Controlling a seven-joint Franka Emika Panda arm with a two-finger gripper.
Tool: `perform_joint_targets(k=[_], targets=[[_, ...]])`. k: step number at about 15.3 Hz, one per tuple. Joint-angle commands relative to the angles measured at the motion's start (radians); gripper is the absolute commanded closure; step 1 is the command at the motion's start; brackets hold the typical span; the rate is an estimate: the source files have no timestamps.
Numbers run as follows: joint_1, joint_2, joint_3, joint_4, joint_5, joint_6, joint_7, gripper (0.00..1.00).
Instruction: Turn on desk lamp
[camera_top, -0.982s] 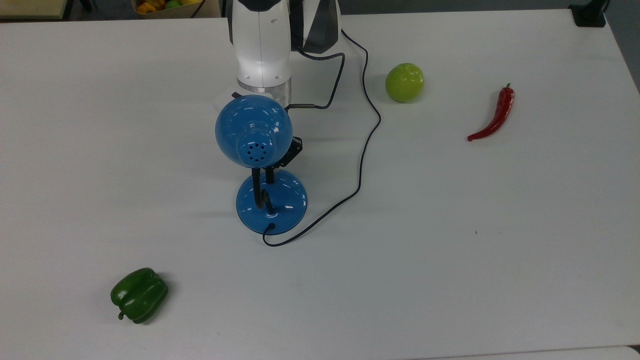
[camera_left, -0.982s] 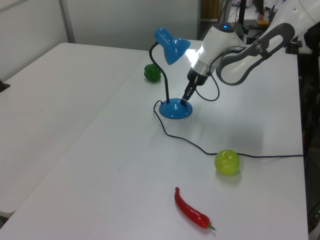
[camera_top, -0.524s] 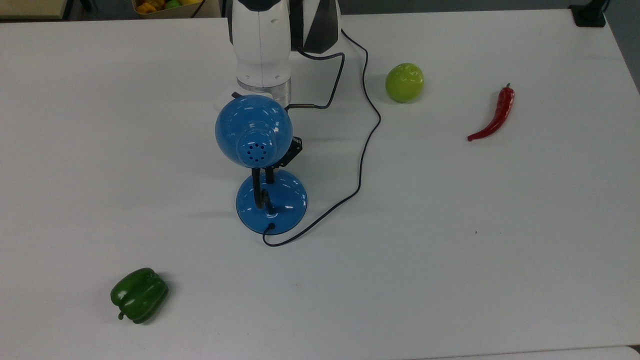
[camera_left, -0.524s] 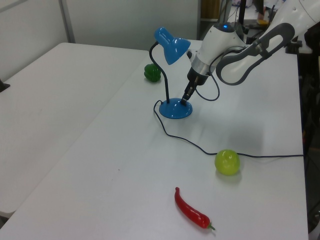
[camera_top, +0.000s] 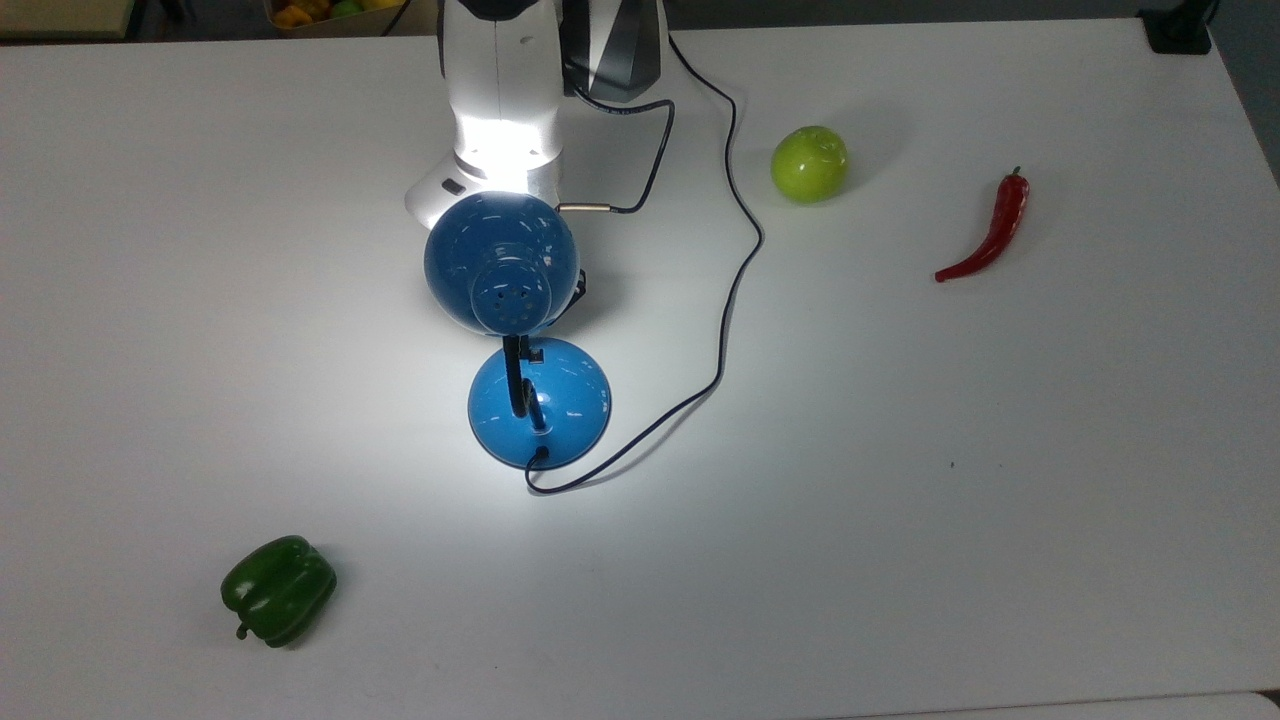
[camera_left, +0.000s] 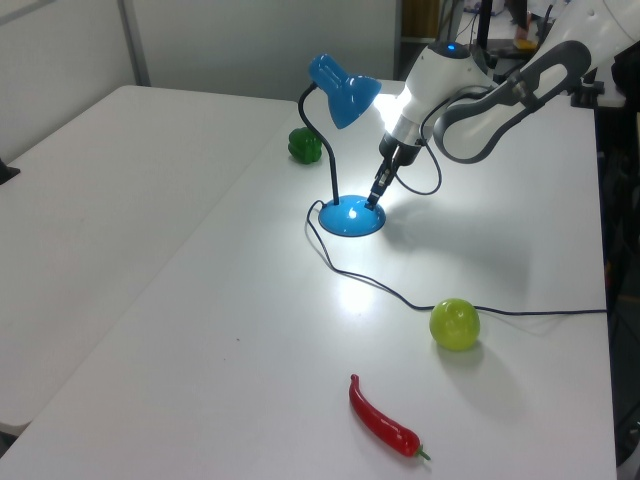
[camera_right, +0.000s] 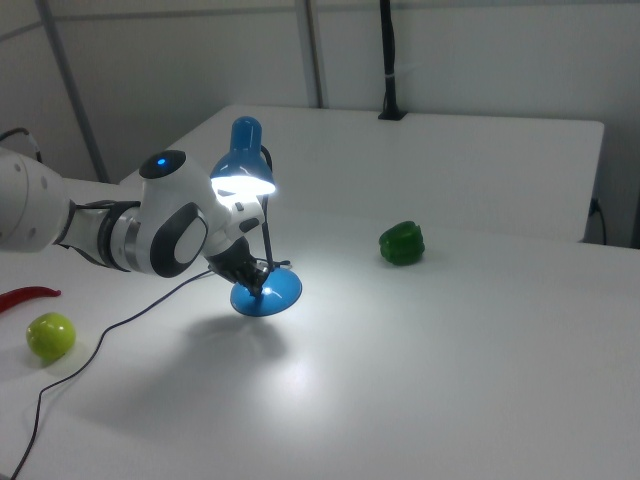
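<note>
The blue desk lamp (camera_top: 500, 262) stands mid-table and is lit, throwing a bright patch on the white table around its round base (camera_top: 560, 400). Its dome shade (camera_left: 343, 90) glows underneath (camera_right: 243, 182). My gripper (camera_left: 375, 197) reaches down under the shade, fingers shut, with its tip on the top of the base (camera_left: 345, 218) beside the black neck. In the right view the gripper (camera_right: 258, 283) meets the base (camera_right: 285, 292) near the middle. The shade covers most of the gripper in the top view. The lamp's thin black cord (camera_top: 735, 270) trails off toward the arm.
A green apple (camera_top: 809, 164) and a red chili (camera_top: 990, 235) lie at the top view's right. A green bell pepper (camera_top: 278, 590) lies at the top view's lower left. The white table (camera_top: 950, 560) has wide bare room around the lamp.
The lamp was dark half a second ago and is lit now. The arm has shifted slightly to the top view's left, with the gripper tip still on the base.
</note>
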Motion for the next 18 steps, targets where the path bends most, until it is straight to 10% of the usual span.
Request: perform_joint_targets(k=[1,12,18], targets=[[0.002,-0.073,-0.006,-0.027,-0.028,-0.111,0.01,1.0],[0.004,-0.291,-0.006,-0.018,-0.011,-0.571,-0.065,1.0],[0.016,-0.386,-0.006,0.065,0.066,-0.794,-0.049,0.17]])
